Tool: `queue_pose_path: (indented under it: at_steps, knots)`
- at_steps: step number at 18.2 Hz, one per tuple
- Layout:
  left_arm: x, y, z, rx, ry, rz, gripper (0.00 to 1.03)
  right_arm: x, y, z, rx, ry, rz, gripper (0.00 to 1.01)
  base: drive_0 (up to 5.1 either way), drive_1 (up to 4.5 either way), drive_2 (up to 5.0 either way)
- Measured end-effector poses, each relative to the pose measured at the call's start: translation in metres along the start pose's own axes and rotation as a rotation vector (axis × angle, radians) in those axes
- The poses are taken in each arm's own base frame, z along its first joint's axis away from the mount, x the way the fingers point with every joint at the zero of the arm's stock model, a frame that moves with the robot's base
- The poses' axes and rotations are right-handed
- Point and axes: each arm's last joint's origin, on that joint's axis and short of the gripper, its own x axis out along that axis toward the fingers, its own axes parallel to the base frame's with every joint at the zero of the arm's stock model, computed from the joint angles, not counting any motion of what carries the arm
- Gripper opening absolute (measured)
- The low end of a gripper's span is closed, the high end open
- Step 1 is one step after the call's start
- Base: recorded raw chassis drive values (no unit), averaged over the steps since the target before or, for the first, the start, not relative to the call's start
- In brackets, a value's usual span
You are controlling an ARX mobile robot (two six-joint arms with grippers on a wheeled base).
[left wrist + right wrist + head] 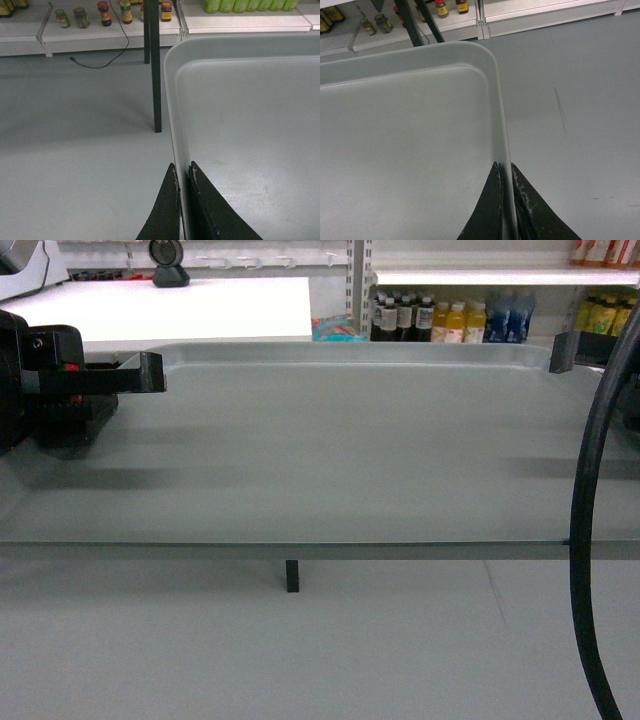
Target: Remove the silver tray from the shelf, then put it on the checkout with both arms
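Silver tray is held in the air above the grey floor, level, open side up, with its long axis running left to right across the head view. We see the left end effector clamped on the tray's left rim, one finger outside the wall and the other inside. The right end effector is likewise clamped on the right rim, just short of the rounded far corner. In the head view the left end effector body shows a red block, and a thick black cable hangs down on the right. Beyond the tray's far rim lies the white desk with a black scanner on a stand. Bottles stand on a shelf at the right rear. We cannot read any label or writing on the bottles or on the jars in the wrist views; they are too small.
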Motion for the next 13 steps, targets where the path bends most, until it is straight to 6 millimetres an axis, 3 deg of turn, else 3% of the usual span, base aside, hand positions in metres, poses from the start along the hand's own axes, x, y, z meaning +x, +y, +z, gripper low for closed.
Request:
queue_pose_path:
  at_steps: [13]
  knots:
    - [0.0000,0.0001,-0.0003,0.001,0.003,0.001,0.03,0.0000,-0.0001,0.0000,0.000,0.000,0.000,0.03,-4.7,2.30,2.3]
